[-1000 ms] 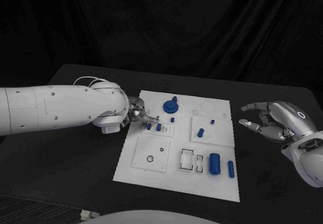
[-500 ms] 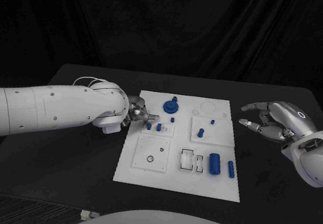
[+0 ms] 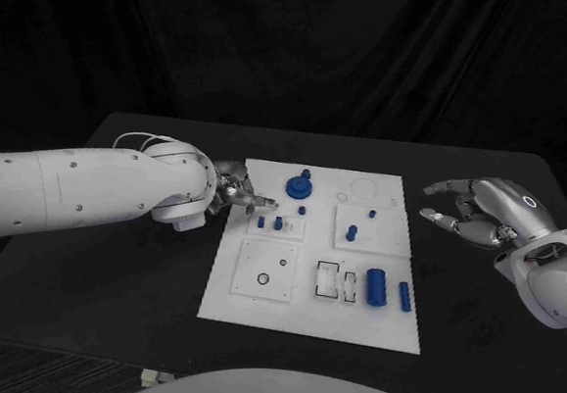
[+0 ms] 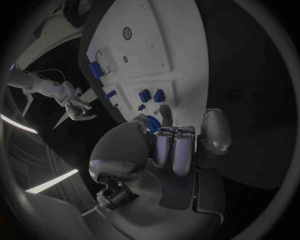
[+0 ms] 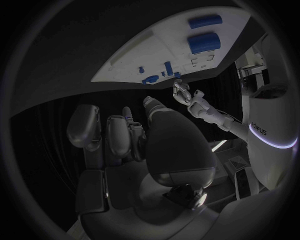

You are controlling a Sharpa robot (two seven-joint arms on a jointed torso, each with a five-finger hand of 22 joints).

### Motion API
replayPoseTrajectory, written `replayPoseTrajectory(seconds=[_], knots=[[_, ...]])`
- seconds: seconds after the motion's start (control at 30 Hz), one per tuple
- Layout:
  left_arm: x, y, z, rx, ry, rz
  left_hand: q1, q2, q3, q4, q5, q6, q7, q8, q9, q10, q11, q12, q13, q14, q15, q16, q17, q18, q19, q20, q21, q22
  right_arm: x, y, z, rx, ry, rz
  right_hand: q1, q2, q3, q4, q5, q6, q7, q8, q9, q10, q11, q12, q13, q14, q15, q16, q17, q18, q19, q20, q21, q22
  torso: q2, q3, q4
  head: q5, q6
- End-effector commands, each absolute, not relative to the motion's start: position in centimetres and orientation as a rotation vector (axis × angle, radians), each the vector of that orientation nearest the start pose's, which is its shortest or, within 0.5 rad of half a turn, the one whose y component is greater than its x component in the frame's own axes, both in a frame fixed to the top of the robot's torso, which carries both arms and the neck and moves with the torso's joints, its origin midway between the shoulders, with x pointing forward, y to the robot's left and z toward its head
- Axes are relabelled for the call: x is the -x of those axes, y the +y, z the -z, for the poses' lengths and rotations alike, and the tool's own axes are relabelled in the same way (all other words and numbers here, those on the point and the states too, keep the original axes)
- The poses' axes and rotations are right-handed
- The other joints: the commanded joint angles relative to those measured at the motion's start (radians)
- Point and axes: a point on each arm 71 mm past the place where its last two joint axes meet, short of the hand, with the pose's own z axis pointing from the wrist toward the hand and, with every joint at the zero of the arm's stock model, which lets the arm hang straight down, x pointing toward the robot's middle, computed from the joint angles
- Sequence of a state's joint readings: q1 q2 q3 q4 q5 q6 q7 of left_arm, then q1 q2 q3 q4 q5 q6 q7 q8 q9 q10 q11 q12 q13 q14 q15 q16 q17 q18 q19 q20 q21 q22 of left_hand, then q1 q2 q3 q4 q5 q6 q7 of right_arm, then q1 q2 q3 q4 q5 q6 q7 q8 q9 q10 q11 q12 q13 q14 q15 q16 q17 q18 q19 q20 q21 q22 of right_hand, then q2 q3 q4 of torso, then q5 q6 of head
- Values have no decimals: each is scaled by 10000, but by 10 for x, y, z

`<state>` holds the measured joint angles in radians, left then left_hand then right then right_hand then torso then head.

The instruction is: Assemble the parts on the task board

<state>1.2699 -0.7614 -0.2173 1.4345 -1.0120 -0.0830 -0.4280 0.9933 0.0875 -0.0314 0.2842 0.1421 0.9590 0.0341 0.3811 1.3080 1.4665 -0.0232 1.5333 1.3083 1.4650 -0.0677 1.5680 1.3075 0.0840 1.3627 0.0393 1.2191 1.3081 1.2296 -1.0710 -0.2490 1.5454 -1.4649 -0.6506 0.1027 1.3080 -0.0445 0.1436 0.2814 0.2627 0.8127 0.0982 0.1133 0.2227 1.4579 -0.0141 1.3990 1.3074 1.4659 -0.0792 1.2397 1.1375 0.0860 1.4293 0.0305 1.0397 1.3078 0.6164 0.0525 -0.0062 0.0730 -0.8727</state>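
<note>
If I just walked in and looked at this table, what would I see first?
First, the white task board in the middle of the black table, with small blue parts on it. Next, the left hand at the board's left edge, fingers reaching toward the far blue pieces. The right hand hangs off the board's right side, fingers curled, holding nothing.

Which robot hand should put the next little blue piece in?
Probably the left hand: its fingers are already at the task board beside the small blue pegs. The right hand hovers off the board's edge.
</note>
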Motion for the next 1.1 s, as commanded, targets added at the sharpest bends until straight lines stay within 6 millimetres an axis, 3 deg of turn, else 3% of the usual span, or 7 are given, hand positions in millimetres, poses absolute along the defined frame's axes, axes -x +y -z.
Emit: replayPoseTrajectory(seconds=[0.03, 0.3, 0.33, 0.37, 0.47, 0.73, 1.1], knots=[[-495, 202, 220, 1593, 19988, 5245, 406, -177, -175, -19, -224, -129, 37, -115, 41, 724, -35, 69, 2321, 1058, -64, 27, 2633, 43, 108, -3, 39, 904, -442, -305, 214, 1741, 14747, -5639, -7, 95, 44, 29, 62, 71, 15, -26, -13, 10, 86, -27, 518, 348, 75, -25, 13, 67, 21, 80, -25, 1397, 7, 3, 5, -17, 1], [-506, 188, 177, -969, 17897, 6646, 1953, -346, -438, -41, -390, -1710, 750, -1880, -1729, -1083, 573, -1584, 907, -328, 440, -1491, 165, 178, -509, 416, -899, 646, -441, -303, 213, 1777, 14537, -5942, -118, 103, 32, 58, 299, 191, 8, -5, -39, 30, 82, -2, 545, 360, 75, 13, 53, 58, 43, 83, 25, 1413, -2, 2, -13, -53, 1], [-507, 185, 174, -1419, 17708, 6854, 2134, -325, -423, -58, -522, -1993, 855, -2189, -2097, -2508, 662, -2944, -188, -307, 524, -1469, 185, 171, -513, 467, -891, 676, -441, -302, 212, 1805, 14472, -6033, -183, 88, 35, 66, 559, 255, -3, -4, -64, 38, 73, 9, 556, 367, 70, 38, 79, 56, 53, 80, 39, 1418, 0, 3, -15, -63, 1], [-508, 181, 172, -1849, 17567, 7084, 2578, -286, -265, -216, -799, -2463, 1082, -2645, -2588, -6305, 802, -6525, -2739, -584, 679, -1704, -167, 175, -722, 589, -1126, 620, -440, -301, 212, 1840, 14401, -6123, -210, 79, 41, 66, 691, 290, -6, -2, -75, 42, 72, 14, 561, 369, 67, 47, 87, 54, 58, 78, 49, 1422, 4, 2, -22, -66, 1], [-509, 172, 169, -2753, 17305, 7608, 3711, -490, 9, -667, -518, -2483, 1110, -3149, -3839, -7319, 1089, -8605, -4346, -474, 884, -1459, 41, 107, -528, 817, -716, 932, -439, -299, 211, 1921, 14254, -6302, -231, 51, 65, 60, 889, 362, -11, 1, -98, 60, 67, 40, 590, 369, 63, 54, 91, 46, 76, 75, 95, 1434, 28, -4, 2, -123, 1], [-512, 154, 189, -5296, 17015, 7966, 6092, -847, 1454, -2011, 200, -3143, -32, -3191, -6232, -8492, 1209, -11143, -7061, -616, 760, -1459, -281, 171, -503, 777, -731, 1134, -437, -296, 209, 1957, 14176, -6529, -278, 40, 65, 79, 924, 368, -3, -15, -117, 48, 71, 20, 565, 367, 64, 47, 81, 47, 77, 74, 91, 1434, 37, 8, -16, -124, 1], [-513, 145, 220, -7797, 16295, 7558, 5790, -1378, 1882, -2058, 56, -2879, -724, -3159, -7624, -8472, 763, -11600, -8344, -786, 458, -1652, -759, 247, -647, 516, -1273, 1081, -432, -292, 208, 1966, 14232, -6761, -286, 36, 64, 79, 922, 362, -3, -22, -122, 43, 71, 13, 557, 366, 64, 45, 77, 48, 75, 74, 81, 1432, 89, -39, -36, -157, 1]])
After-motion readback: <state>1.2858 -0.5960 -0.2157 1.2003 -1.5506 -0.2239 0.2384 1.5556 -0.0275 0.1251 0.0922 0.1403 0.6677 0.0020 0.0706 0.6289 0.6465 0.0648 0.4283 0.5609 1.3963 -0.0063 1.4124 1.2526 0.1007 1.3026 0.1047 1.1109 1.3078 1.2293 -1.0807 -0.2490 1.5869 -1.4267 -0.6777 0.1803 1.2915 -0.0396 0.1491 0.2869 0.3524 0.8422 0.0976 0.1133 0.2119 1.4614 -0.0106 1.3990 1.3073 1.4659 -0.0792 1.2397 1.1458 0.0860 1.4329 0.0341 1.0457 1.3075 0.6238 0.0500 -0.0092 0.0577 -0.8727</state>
